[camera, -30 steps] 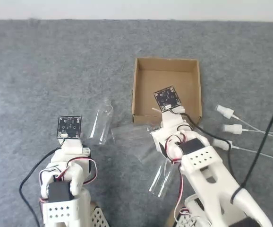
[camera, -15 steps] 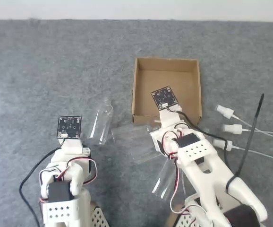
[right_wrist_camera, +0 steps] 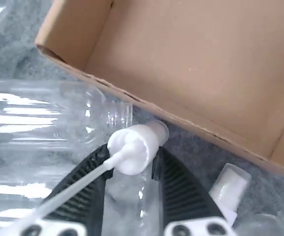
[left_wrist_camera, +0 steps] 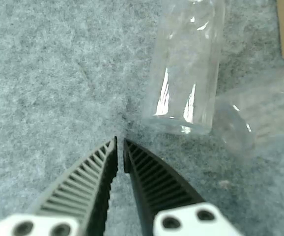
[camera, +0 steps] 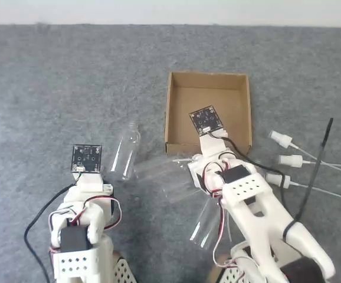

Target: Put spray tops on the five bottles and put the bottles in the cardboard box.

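My right gripper (right_wrist_camera: 129, 152) is shut on a white spray top (right_wrist_camera: 134, 140), whose thin tube trails back between the fingers. The top sits right beside the threaded neck of a clear bottle (right_wrist_camera: 43, 123) lying just outside the cardboard box (right_wrist_camera: 191, 64). My left gripper (left_wrist_camera: 120, 143) is shut with nothing in it, low over the carpet, a short way from the base of another clear bottle (left_wrist_camera: 186, 73). In the high view, several clear bottles (camera: 126, 152) lie between the arms, in front of the box (camera: 170, 112).
Three spare spray tops (camera: 282, 140) with long tubes lie on the grey carpet right of the box. Another white top (right_wrist_camera: 228, 184) lies near the right gripper. A black cable (camera: 312, 177) arcs over the right arm. Open carpet stretches to the left and behind.
The right arm has swung slightly left with the spray top, toward the bottle neck, and the bottles by it have shifted. The left arm has not moved.
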